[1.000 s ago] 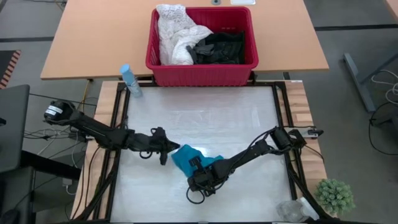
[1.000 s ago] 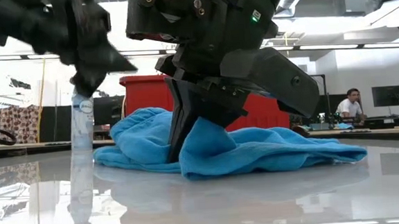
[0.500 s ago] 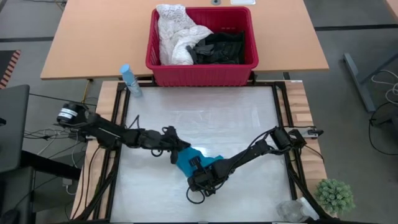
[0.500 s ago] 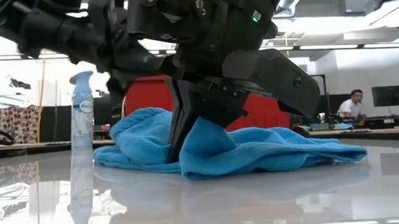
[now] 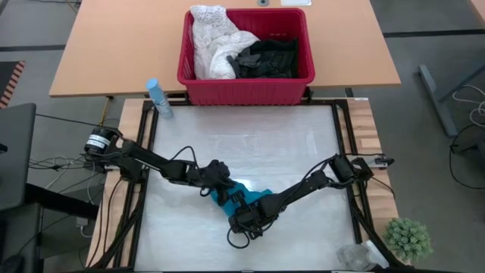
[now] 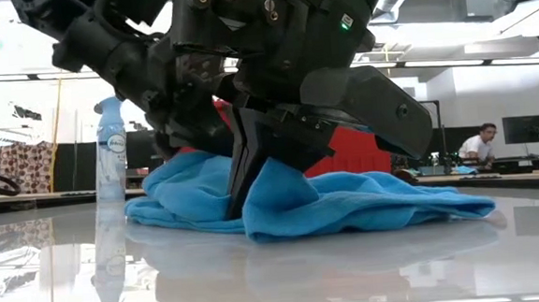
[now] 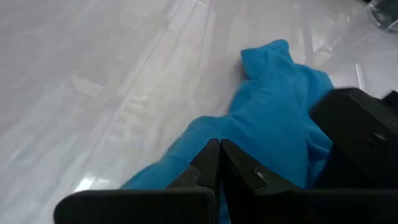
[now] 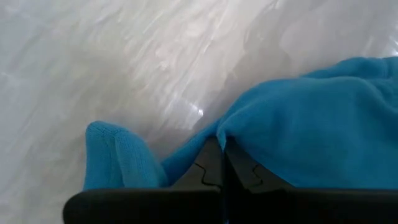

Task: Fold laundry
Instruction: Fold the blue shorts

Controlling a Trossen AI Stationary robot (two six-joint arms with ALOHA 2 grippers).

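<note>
Much of the small teal fleece garment (image 5: 244, 194) is covered in the high view by both arm heads; only a strip shows between them. In the low view the arms fill the upper frame and which dark housing belongs to which arm is hard to make out. Garment lies crumpled on the glossy white table top (image 5: 250, 144), near-centre, slightly left.

Right gripper (image 8: 219, 154): fingers pressed together, pinching a fold of the teal cloth at the garment's near edge; the tips sink into the fabric, so how much cloth sits between them is hidden. Cloth bulges over both sides of the fingers in the right wrist view.

Left gripper (image 7: 219, 151): fingers closed tight, tips coming down just above the teal cloth at its left side; whether any fabric is caught between them cannot be told. The right arm's dark housing cuts off the garment's edge in the left wrist view.

Far side: red plastic slotted basket (image 5: 246, 82) on the tan wooden table (image 5: 98, 53), holding a white lacy garment (image 5: 212, 42) and black clothes (image 5: 267, 57), partly buried. Pale blue spray bottle (image 5: 158, 98) at the far-left corner. Small green plant (image 5: 408, 238) near right. A seated person (image 6: 478, 144) far off in the room.
</note>
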